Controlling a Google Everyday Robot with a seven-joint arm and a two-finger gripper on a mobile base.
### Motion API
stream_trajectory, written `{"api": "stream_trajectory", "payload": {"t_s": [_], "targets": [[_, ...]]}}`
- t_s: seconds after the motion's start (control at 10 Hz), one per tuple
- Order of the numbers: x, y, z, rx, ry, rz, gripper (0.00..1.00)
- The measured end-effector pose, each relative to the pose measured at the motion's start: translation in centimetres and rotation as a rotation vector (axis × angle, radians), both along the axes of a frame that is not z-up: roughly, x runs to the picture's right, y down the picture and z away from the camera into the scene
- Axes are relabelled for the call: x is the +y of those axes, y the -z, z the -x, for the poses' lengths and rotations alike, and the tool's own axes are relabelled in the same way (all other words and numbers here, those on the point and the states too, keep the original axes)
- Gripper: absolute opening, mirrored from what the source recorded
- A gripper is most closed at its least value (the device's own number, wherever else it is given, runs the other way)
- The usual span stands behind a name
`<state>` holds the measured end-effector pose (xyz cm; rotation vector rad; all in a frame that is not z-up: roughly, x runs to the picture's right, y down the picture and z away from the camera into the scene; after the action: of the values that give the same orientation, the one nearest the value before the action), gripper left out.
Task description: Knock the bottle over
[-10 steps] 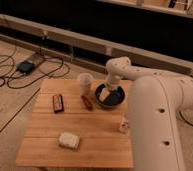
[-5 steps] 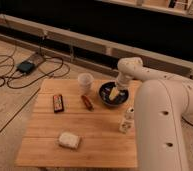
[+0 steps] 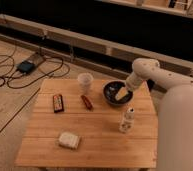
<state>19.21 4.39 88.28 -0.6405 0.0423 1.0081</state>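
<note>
Though the bottle [image 3: 127, 120] upright as before, tool [image 3: 121, 93] over the dark bowl [image 3: 107, 91], arm [image 3: 149, 70] farther right, its grip indiscernible

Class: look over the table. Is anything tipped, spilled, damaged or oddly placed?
Nothing stands out. The bottle and paper cup stand upright on the table, no spill shows, and the gripper hangs at the dark bowl.

Table [image 3: 90, 125]: light wood, plank lines.
Bottle [image 3: 127, 120]: white, dark cap.
Cup [image 3: 84, 82]: white.
Bowl [image 3: 108, 91]: dark.
Packet [image 3: 87, 102]: red.
Bar [image 3: 58, 102]: black, reddish middle.
Pad [image 3: 69, 140]: pale beige.
Gripper [image 3: 121, 93]: cream, over the bowl.
Arm [image 3: 155, 75]: white.
</note>
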Motion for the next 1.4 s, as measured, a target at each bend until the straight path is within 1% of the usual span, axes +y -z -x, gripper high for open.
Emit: {"api": "stream_trajectory", "payload": {"t_s": [0.1,0.2,0.4,0.6,0.7,1.0,1.1,1.3,1.4], "targets": [[0.2,1.9,0.2,-0.027,-0.006,-0.009,0.80],[0.8,3.3,0.1,-0.038,-0.009,-0.005,0.80],[2.1,5.6,-0.8,-0.043,-0.007,0.015,0.80],[3.1,8.0,-1.4,-0.050,0.010,0.032,0.80],[3.1,8.9,-1.1,-0.065,0.015,0.029,0.80],[2.0,11.1,0.2,-0.128,-0.003,0.001,0.80],[1.9,11.9,0.4,-0.141,0.002,0.000,0.80],[2.6,13.1,0.2,-0.151,0.026,0.020,0.80],[3.4,13.7,0.0,-0.154,0.041,0.043,0.80]]}}
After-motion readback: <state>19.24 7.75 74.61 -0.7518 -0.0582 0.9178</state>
